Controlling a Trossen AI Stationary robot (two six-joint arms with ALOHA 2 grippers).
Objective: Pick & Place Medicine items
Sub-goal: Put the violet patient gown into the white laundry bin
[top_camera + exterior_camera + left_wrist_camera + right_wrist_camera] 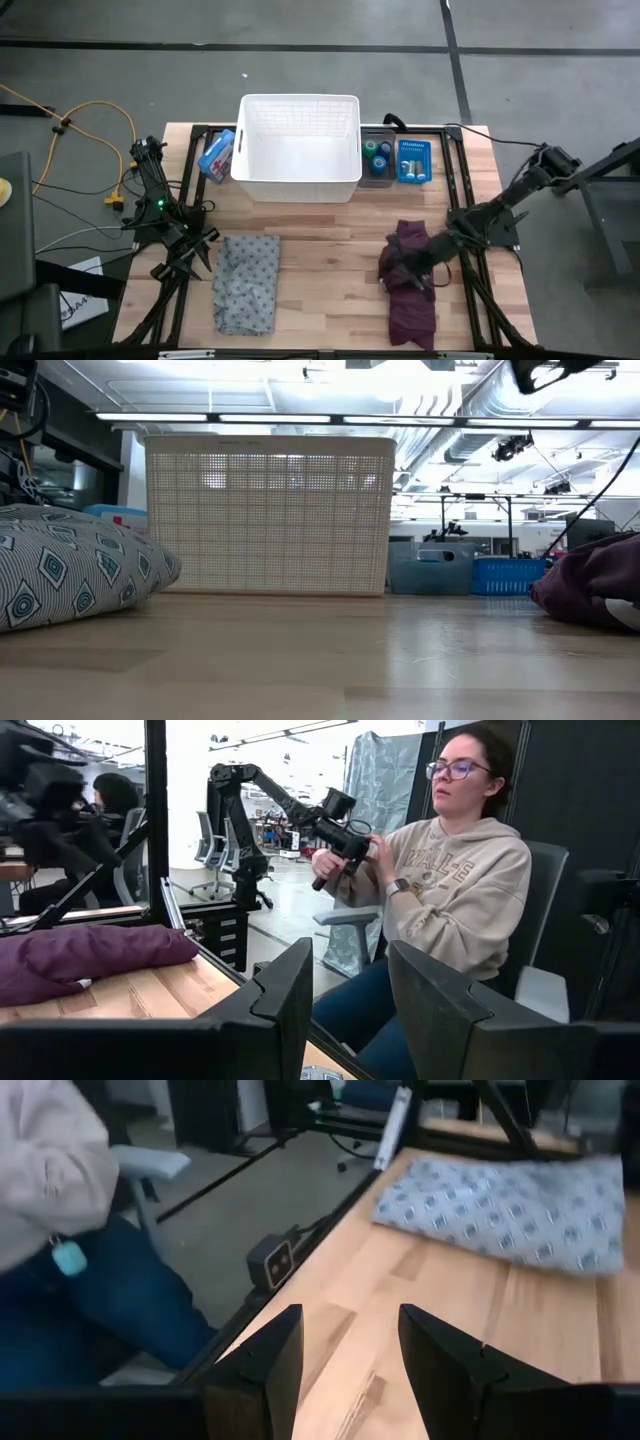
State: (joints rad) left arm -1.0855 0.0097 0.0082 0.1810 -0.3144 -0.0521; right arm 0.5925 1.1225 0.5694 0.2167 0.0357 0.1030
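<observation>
The medicine items sit at the table's far right, beside the white basket (300,150). A green roll (371,149) and a blue roll (381,164) lie in a grey tray, and more small pieces lie in a blue crate (413,161). I cannot make out the tube and the vial. My right gripper (395,268) (350,1320) is open, high over the purple cloth's (410,285) left part, far from the items. My left gripper (195,255) (350,960) is open at the table's left edge, beside the grey patterned cloth (248,282).
A blue packet (215,155) lies left of the basket. In the low view the basket (268,515) stands in the middle, with the grey tray (430,570) and blue crate (508,573) to its right. A seated person (450,890) holds a control arm beyond the table. Bare wood lies between the two cloths.
</observation>
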